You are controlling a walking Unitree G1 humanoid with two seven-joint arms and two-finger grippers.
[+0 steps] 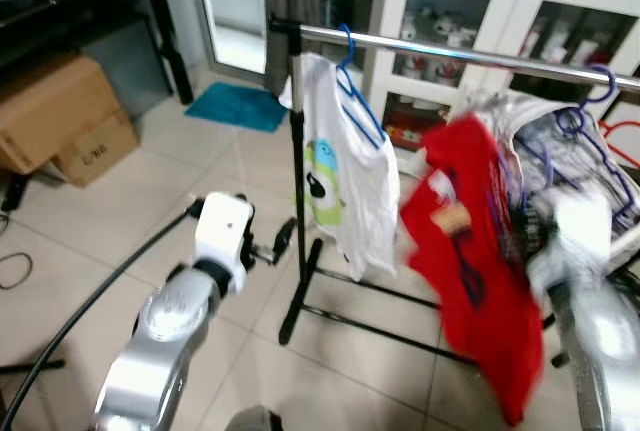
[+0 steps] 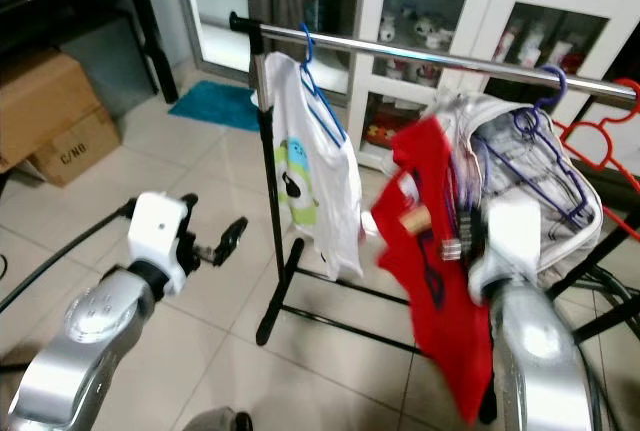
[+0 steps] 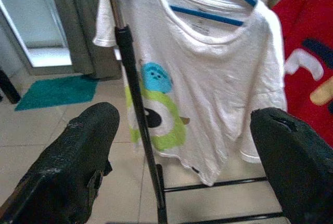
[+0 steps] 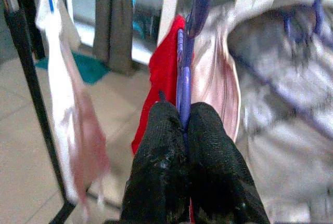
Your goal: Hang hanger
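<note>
Nearest: right gripper (image 4: pixel 182 130), fingers pressed together, pinching the stem of a purple hanger (image 4: pixel 186 52) that carries a red shirt (image 2: pixel 430 271). The garment hangs off the hanger in front of the right arm, below the rail (image 2: pixel 440 54) and between the white shirt (image 2: pixel 315 181) and the pale bundle of clothes (image 2: pixel 540 181) further along the rack. Head views blurred on this side, so the exact hook position cannot be read. Left gripper (image 3: pixel 182 151) raised on the other side, fingers spread wide with nothing between them, pointing at the white shirt and the rack's black upright post (image 3: pixel 138 109). Handling judgement: thin plastic hanger, light and stiff but slick; the soft shirt adds a swinging load that will pendulum and may twist the hanger in the pinch. Grip near the neck, just under the hook, looks best for keeping the hook free and aimed. Shirt could slide off one shoulder if tilted. Further off: blue hanger (image 1: pixel 352 81) already on the rail, white glass-door cabinet (image 1: pixel 470 11) behind, teal mat (image 1: pixel 238 106) and cardboard boxes (image 1: pixel 60 116) on the tiled floor.
</note>
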